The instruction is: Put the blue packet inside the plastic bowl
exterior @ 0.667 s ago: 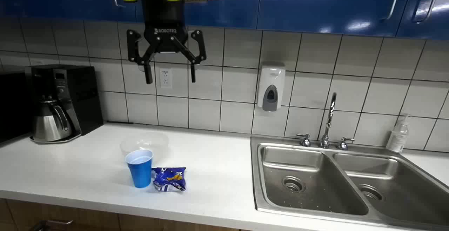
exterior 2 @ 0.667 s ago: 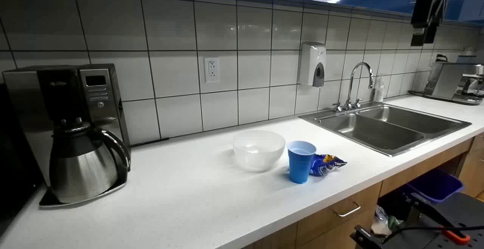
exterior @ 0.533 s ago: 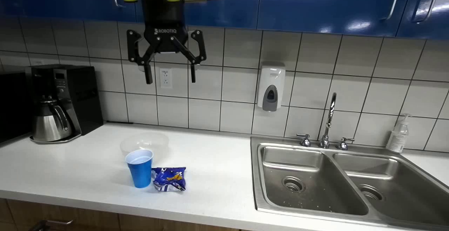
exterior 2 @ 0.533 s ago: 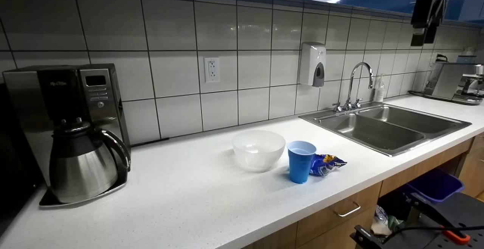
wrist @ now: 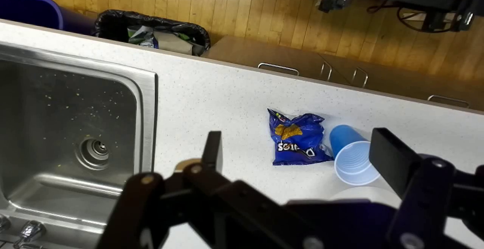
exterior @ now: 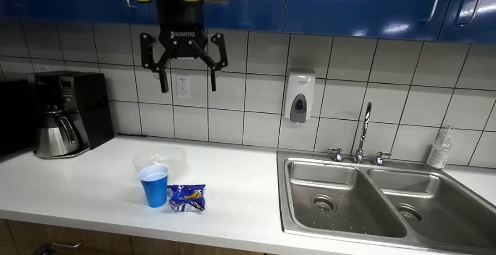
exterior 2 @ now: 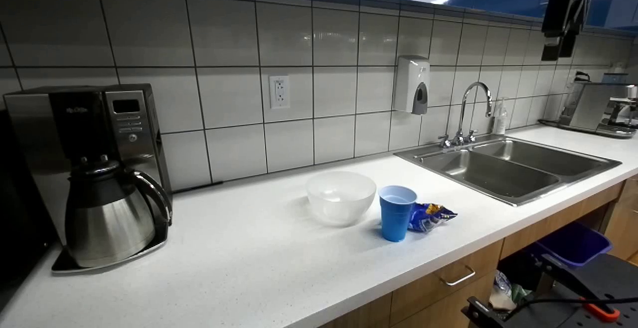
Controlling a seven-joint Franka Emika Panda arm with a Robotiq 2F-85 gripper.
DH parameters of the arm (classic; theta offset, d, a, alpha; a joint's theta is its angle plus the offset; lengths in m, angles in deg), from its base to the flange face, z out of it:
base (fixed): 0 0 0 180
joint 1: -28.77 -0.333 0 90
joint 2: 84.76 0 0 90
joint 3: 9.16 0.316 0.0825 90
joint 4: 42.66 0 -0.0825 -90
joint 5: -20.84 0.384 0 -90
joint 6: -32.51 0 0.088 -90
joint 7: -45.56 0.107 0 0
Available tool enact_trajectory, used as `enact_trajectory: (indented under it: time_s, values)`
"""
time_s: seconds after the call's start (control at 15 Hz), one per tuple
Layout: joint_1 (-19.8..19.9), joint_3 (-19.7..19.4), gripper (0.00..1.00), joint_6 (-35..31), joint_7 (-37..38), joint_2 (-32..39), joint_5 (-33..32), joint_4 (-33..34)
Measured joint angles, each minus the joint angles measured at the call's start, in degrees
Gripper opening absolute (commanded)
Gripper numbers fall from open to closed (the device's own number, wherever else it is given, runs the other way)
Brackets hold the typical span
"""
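Observation:
The blue packet lies flat on the white counter, close beside the blue cup in both exterior views. In the wrist view the packet shows gold chips and white lettering. The plastic bowl is translucent whitish and stands behind the upright cup. In the wrist view only part of the bowl shows; the gripper's body hides the rest. My gripper is open and empty, high above the counter. In the wrist view the packet and part of the cup appear between its fingers.
A double steel sink with a faucet is on one side. A coffee maker with a steel pot stands at the opposite end. A soap dispenser hangs on the tiled wall. Blue cabinets are behind the arm.

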Motion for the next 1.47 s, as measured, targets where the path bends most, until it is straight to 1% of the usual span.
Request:
enact_trajectory:
  time_s: [0.4, 0.73, 1.0, 1.2, 1.33, 1.47]
  values:
    - [0.00, 0.00, 1.00, -0.29, 0.00, 0.06, 0.04, -0.67]
    - [0.00, 0.00, 1.00, -3.77, 0.00, 1.39, 0.04, -3.71]
    - [-0.20, -0.04, 1.00, -8.41, -0.07, 5.02, 0.16, -6.27]
    - [-0.50, -0.60, 1.00, -12.87, -1.38, 8.99, 0.31, -6.70]
    - [-0.69, -1.52, 1.00, -16.64, -4.88, 11.93, 0.60, -6.70]
    - [-0.83, -2.85, 1.00, -21.05, -10.33, 14.98, 1.45, -6.66]
